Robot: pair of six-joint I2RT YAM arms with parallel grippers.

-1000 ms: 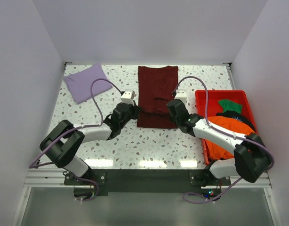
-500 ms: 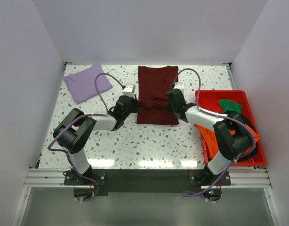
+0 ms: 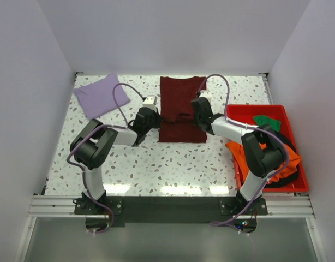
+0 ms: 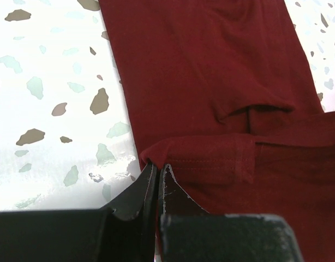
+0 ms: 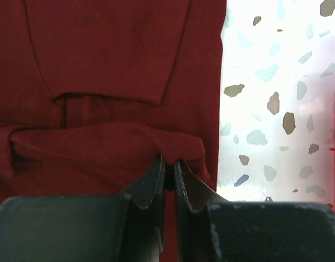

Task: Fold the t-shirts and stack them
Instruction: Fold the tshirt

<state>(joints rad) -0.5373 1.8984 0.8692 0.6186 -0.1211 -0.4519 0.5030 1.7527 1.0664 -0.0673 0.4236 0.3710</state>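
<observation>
Left gripper [image 4: 160, 168] pinches the partly folded maroon t-shirt [image 4: 211, 82].

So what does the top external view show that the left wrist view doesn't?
Only top external: the folded lavender cloth tee at the far left and the red plastic bin on the right. Only left wrist: close up, the left gripper pinched shut on a folded-over hem, stitching visible. Both: the dark maroon cloth tee on the speckled white table.
</observation>
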